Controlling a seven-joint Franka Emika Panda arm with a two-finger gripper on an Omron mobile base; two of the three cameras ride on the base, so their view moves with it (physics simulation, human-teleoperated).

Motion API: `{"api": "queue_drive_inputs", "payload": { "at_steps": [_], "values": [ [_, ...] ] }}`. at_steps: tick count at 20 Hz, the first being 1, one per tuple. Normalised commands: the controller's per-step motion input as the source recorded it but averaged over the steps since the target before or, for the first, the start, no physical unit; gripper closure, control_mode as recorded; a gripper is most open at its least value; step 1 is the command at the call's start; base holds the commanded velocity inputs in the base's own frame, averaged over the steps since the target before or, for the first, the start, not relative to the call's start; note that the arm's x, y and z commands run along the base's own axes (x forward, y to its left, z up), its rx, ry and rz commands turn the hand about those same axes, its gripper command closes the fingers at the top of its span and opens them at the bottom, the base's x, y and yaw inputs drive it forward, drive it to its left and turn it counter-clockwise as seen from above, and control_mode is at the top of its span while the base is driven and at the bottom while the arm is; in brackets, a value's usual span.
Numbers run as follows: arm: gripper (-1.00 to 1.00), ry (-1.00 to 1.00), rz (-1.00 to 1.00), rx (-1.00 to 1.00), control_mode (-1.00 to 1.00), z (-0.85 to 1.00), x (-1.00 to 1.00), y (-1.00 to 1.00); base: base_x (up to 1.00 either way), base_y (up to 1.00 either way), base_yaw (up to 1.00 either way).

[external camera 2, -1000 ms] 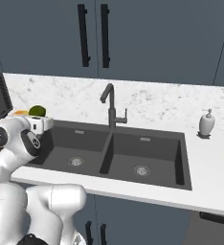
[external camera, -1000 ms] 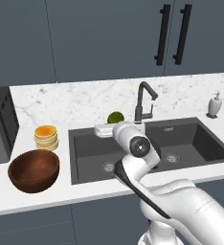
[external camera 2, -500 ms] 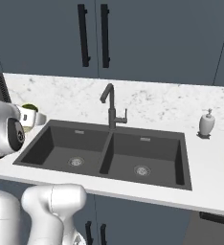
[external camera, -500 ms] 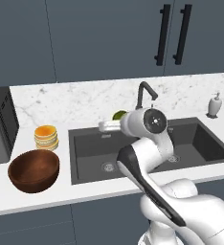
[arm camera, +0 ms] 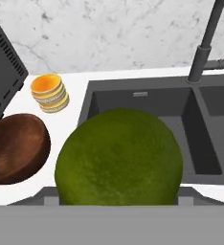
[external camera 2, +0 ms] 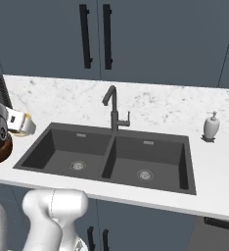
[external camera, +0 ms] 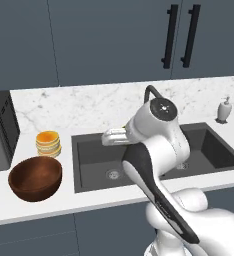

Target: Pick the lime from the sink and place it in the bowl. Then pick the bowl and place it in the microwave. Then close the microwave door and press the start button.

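Observation:
The lime [arm camera: 118,158] looms large in the hand view, a round yellow-green fruit held in my gripper [external camera: 110,137], which is shut on it; its fingertips are hidden behind the fruit. A sliver of the lime [external camera: 120,131] shows at the hand, which hovers above the left basin of the dark sink [external camera: 91,162]. The brown bowl [external camera: 35,177] stands on the counter left of the sink, below and left of the gripper [external camera 2: 21,125]; it looks empty [arm camera: 13,148]. The microwave is partly in view at the far left.
A stack of orange-yellow discs [external camera: 48,143] sits behind the bowl. A dark slatted appliance [external camera: 0,131] stands at the counter's far left. The curved faucet [external camera 2: 112,110] rises behind the sink's divider, and a soap dispenser [external camera 2: 211,126] stands at the right.
The arm's upper links have swung up and to the right and the hand has turned. The gripper, still holding the lime, has drifted slightly left over the sink's left basin.

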Motion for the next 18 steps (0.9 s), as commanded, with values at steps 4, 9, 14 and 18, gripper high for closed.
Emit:
{"api": "queue_drive_inputs", "payload": {
  "at_steps": [4, 9, 14, 18],
  "values": [
    [1.0, 0.3, 0.05, 0.0, -1.0, 0.0, -0.14, 0.48, 0.0, 0.0, 0.0],
    [1.0, 0.13, 0.09, 0.01, -1.0, -0.1, -0.13, 0.65, 0.0, 0.0, 0.0],
    [1.0, 0.02, 0.06, 0.04, -1.0, -0.55, 0.0, 0.73, 0.0, 0.0, 0.0],
    [1.0, 0.12, 0.02, 0.04, -1.0, -0.43, 0.26, 0.76, 0.0, 0.0, 0.0]
  ]
}}
